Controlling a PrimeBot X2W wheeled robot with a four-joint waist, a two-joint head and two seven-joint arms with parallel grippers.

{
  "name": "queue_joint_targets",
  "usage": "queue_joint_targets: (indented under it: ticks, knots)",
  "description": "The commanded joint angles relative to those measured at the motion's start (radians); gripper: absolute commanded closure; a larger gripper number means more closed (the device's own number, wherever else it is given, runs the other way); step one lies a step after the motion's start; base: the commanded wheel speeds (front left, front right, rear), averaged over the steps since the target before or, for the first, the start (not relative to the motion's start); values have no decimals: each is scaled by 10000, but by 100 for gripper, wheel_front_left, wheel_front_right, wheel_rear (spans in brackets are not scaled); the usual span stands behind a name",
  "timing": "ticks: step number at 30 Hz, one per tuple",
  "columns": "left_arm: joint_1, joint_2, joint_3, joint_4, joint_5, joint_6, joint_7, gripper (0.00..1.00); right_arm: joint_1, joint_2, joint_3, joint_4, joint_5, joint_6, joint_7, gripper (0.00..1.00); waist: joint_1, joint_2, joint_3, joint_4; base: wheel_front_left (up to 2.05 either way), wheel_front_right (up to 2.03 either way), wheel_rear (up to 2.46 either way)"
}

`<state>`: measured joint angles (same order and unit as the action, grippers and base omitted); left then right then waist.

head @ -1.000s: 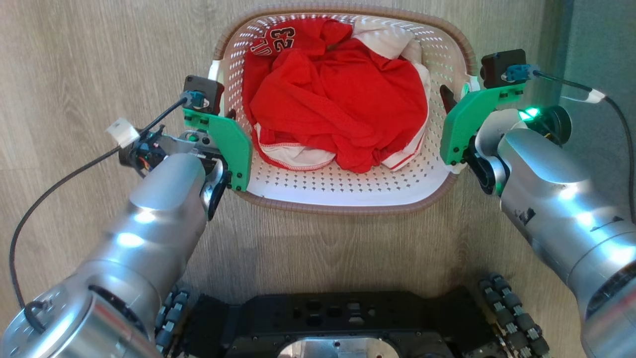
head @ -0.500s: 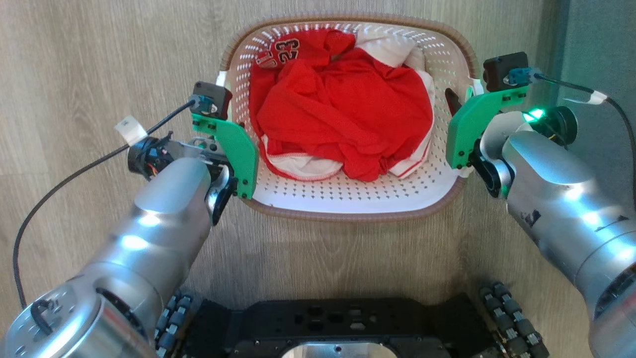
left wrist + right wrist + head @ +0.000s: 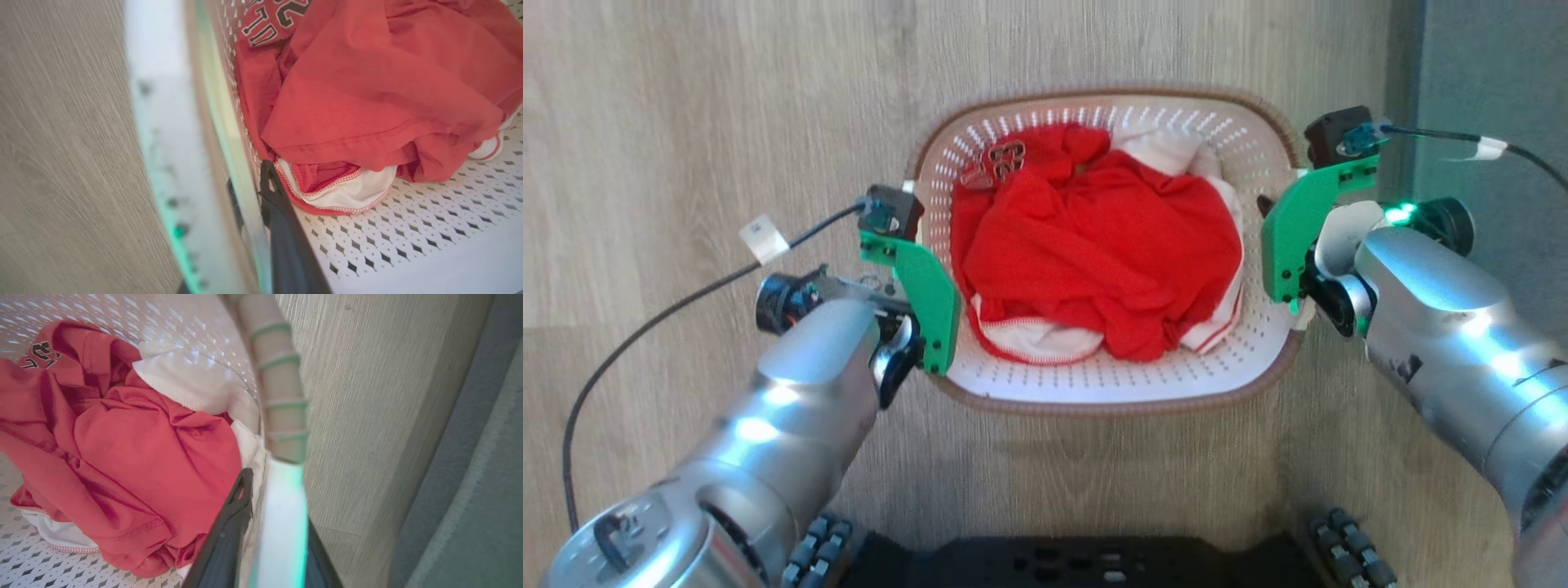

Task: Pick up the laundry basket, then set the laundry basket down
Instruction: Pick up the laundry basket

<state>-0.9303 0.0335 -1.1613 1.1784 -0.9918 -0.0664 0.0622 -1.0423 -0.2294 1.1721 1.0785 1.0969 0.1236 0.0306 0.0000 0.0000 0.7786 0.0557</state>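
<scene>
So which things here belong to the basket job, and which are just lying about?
Belongs to the job:
laundry basket; left tool, gripping its left edge; right tool, gripping its right edge.

Not the job itself:
red jersey and white garment, lying inside the basket; grey sofa to its right on the wooden floor.

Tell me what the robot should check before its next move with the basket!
1. Left tool clamped on laundry basket side: ok.
2. Right tool clamped on the opposite side: ok.
3. Basket level, not tipping: ok.
4. Red clothes all inside, none over the rim: ok.
5. Basket bottom touching the wooden floor: cannot tell.
</scene>
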Motion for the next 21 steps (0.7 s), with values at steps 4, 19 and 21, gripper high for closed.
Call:
queue_joint_targets:
  ticks: [4,19,21]
  knots:
    - [348,168,-337,-154,-118,-262,173,100,773,-264,564,-674,506,71,1051,100,0,0,-1210,156,0,0,0]
    - [1186,168,-828,274,-342,-540,880,100,1889,16,984,-1111,1318,71,3107,100,0,0,-3980,37,0,0,0]
    - [1411,168,-878,351,-368,-589,1169,100,2136,156,1020,-1161,1250,71,3406,100,0,0,-4383,-22,0,0,0]
